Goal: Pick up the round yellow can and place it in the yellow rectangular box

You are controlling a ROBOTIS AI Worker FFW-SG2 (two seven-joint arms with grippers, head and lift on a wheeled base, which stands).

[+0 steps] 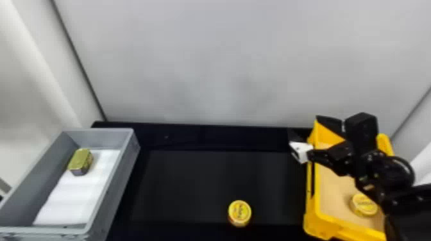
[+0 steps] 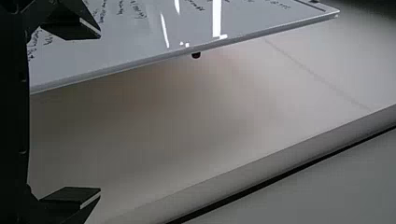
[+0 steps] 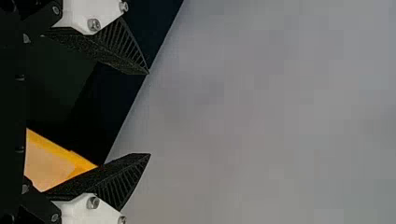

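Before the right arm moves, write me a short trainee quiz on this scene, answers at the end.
1. True or false: the right jaws stand apart, holding nothing.
2. What lies in the gray box? A, a spoon; B, a green-gold tin; C, a red ball.
3. Fill in the missing words: one round yellow can is on the black table, and another yellow can is in the ____.
Key: 1, true; 2, B; 3, yellow box.

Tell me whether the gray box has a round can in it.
No, the gray box holds a boxy tin and a white sheet.
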